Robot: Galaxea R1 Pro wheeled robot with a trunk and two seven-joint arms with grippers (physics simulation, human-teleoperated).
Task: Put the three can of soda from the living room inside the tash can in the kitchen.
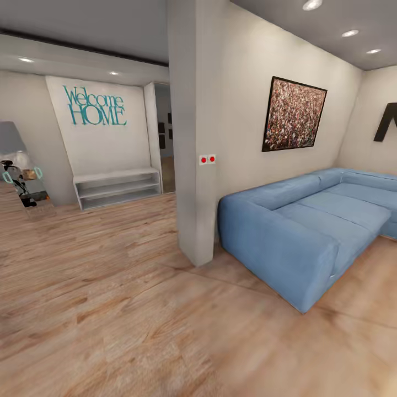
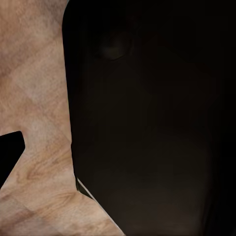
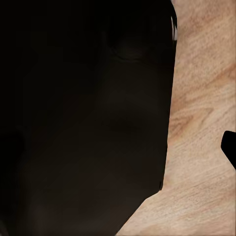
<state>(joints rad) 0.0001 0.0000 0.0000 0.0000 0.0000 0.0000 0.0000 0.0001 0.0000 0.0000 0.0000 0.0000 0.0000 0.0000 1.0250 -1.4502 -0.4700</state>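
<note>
Facing living room: wood plank floor point(image 1: 110, 309), blue sofa point(image 1: 309, 231), white pillar point(image 1: 193, 138); jaws' state unclear.

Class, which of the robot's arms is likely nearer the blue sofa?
Right, probably: the blue sofa lies on the right arm's side; the left arm's side faces the white shelf.

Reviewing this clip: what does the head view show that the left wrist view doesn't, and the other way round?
Head view: a blue sofa, a framed picture, a white pillar with two red buttons, the teal "Welcome HOME" lettering and a low white shelf. Left wrist view: a large dark body close to the camera and a small black shape at the picture's edge. Both share the light wood plank floor.
</note>
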